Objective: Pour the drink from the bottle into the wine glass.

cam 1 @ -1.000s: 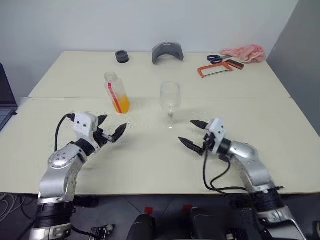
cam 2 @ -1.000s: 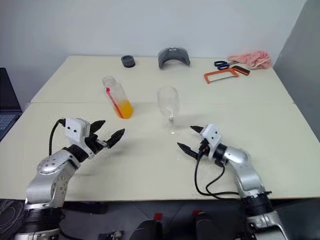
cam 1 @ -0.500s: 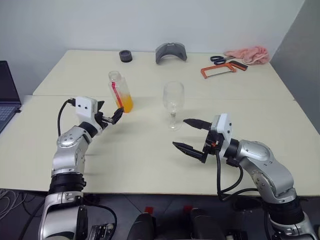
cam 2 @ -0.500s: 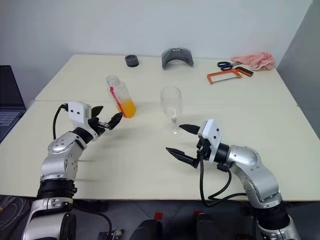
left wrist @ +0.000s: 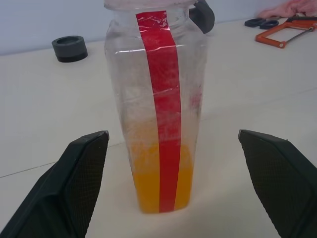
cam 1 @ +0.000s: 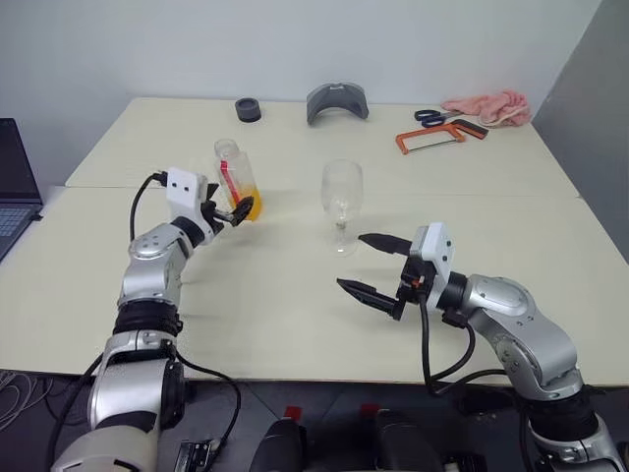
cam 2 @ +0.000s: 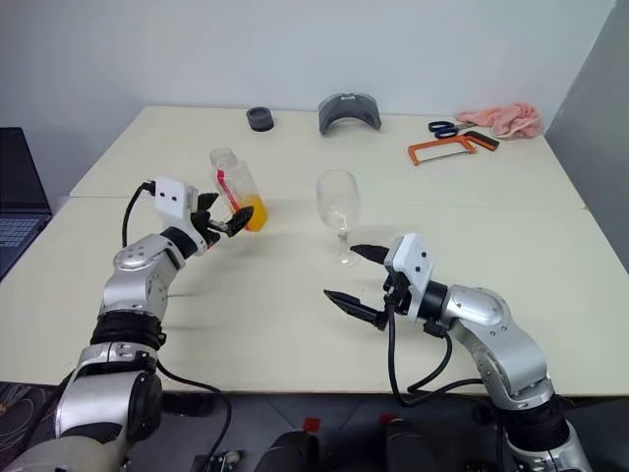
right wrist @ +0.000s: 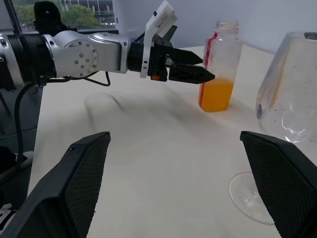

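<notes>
On the table (cam 1: 295, 324), the left gripper (cam 1: 234, 210) is spread wide just short of the upright bottle (cam 1: 237, 180); nothing is held. Step in hand: approach. Next, straddle and clamp the bottle. The right gripper (cam 1: 371, 267), spread, waits near the wine glass (cam 1: 341, 202).

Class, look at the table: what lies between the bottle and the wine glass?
Nothing: bare table separates the bottle and wine glass, as the left eye view shows.

Bright, even light; soft faint shadows

bottle (left wrist: 157, 114) top cropped, laptop (cam 1: 14, 182) cut off
</notes>
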`<action>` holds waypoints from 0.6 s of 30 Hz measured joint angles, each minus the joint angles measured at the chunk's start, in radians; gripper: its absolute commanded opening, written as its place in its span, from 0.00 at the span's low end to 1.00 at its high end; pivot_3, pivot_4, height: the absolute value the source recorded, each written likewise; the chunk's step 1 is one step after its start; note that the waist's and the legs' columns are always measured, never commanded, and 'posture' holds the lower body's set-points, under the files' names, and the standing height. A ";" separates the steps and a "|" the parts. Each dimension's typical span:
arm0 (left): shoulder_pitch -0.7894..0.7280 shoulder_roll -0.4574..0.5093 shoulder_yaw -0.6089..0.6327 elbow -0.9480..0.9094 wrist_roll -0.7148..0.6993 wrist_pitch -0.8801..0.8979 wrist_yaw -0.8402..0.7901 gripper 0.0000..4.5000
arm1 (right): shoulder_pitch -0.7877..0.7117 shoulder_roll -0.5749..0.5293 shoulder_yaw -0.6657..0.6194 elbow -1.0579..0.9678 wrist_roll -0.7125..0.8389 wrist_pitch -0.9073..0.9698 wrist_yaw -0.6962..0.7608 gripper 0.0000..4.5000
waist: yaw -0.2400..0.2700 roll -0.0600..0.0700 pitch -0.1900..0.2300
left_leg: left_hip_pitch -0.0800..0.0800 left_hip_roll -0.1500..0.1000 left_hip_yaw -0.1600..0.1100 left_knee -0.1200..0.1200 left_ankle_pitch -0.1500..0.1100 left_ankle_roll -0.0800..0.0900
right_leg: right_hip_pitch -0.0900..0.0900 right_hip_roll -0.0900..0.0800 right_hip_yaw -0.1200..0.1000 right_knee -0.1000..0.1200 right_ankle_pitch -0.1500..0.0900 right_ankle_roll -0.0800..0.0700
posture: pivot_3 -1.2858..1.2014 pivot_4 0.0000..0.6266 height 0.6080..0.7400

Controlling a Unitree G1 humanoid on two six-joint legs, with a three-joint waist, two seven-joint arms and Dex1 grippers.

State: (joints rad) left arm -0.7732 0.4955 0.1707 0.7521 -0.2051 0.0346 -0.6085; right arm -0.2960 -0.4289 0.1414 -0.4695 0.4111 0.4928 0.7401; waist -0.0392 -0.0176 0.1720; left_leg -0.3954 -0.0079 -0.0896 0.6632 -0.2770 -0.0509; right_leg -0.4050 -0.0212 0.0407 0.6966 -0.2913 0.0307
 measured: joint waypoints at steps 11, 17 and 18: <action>-0.129 -0.014 -0.007 0.223 0.030 -0.090 0.019 1.00 | -0.010 0.001 0.000 0.000 0.003 0.000 -0.004 0.99 | -0.002 0.000 0.000 | -0.001 0.000 0.000 0.000 0.000 0.000 | 0.000 0.000 0.000 0.000 0.000 0.000 | 0.52 0.24 1.00; -0.187 -0.025 -0.006 0.307 0.031 -0.122 0.052 0.86 | -0.028 0.005 0.001 0.000 0.004 0.000 -0.004 1.00 | -0.002 0.000 0.000 | -0.001 0.000 0.000 0.001 0.000 0.000 | 0.000 0.000 0.000 0.000 0.000 0.000 | 0.52 0.24 1.00; -0.191 -0.029 -0.006 0.317 0.031 -0.128 0.052 0.80 | -0.029 0.005 0.001 0.000 0.004 0.000 -0.004 1.00 | -0.002 0.000 0.000 | -0.001 0.000 0.000 0.001 0.000 0.000 | 0.000 0.000 0.000 0.000 0.000 0.000 | 0.52 0.24 1.00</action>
State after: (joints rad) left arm -0.9637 0.4661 0.1650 1.0690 -0.1743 -0.0932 -0.5568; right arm -0.3253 -0.4238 0.1423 -0.4694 0.4146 0.4926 0.7362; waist -0.0409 -0.0179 0.1721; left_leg -0.3961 -0.0083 -0.0895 0.6637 -0.2770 -0.0509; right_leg -0.4054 -0.0208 0.0402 0.6968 -0.2913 0.0307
